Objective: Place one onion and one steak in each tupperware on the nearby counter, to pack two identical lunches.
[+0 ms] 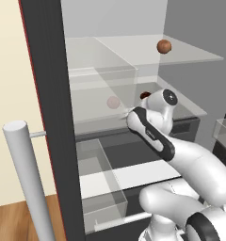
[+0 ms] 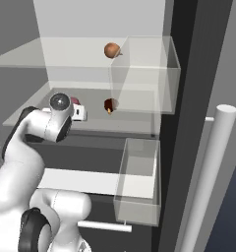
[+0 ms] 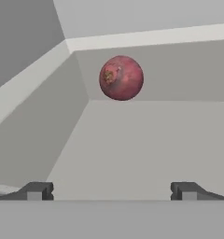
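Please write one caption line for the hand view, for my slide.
Open claw facing a purplish-pink onion that rests near the back wall of a grey fridge shelf, nothing held.

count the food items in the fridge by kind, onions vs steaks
onions: 2, a purplish-pink onion on the middle shelf and an orange-brown onion on the top shelf
steaks: 1, a dark reddish-brown steak on the middle shelf
total: 3

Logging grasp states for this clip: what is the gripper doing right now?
Gripper: open, jaws wide apart, holding nothing; the purplish-pink onion sits ahead of it on the fridge shelf, untouched.
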Robot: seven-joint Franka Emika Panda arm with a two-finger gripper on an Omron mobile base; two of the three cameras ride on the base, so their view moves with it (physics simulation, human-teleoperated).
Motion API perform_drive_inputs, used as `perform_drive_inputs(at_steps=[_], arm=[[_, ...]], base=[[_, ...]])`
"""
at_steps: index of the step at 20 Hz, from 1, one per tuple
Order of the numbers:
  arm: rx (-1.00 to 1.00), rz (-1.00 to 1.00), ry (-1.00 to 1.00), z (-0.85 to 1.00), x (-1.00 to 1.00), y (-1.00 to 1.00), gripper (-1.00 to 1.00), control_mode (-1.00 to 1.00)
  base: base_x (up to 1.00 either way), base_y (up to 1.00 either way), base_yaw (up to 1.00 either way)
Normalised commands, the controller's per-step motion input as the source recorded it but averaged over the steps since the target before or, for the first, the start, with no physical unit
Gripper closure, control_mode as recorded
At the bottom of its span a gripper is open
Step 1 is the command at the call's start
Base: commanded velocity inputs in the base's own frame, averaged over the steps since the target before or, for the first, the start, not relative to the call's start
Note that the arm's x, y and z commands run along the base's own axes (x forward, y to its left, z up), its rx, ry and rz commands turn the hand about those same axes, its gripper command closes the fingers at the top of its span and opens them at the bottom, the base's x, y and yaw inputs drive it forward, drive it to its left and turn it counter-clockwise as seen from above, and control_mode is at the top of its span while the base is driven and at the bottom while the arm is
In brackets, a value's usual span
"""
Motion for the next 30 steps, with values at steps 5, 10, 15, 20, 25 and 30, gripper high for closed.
perform_drive_inputs(at_steps=[5,10,15,20,25,30], arm=[[0.0,0.0,0.0,0.0,0.53,0.16,-1.0,-1.0],[0.0,0.0,0.01,0.0,0.47,0.24,-1.0,-1.0],[0.0,0.0,0.0,0.0,0.42,0.24,-1.0,-1.0],[0.0,0.0,0.0,0.0,0.25,0.04,-1.0,-1.0],[0.0,0.0,0.0,0.0,0.18,0.0,-1.0,-1.0],[0.0,0.0,0.01,-0.01,0.2,0.0,-1.0,-1.0]], base=[[0.0,0.0,0.0],[0.0,0.0,0.0],[0.0,0.0,0.0],[0.0,0.0,0.0],[0.0,0.0,0.0],[0.0,0.0,0.0]])
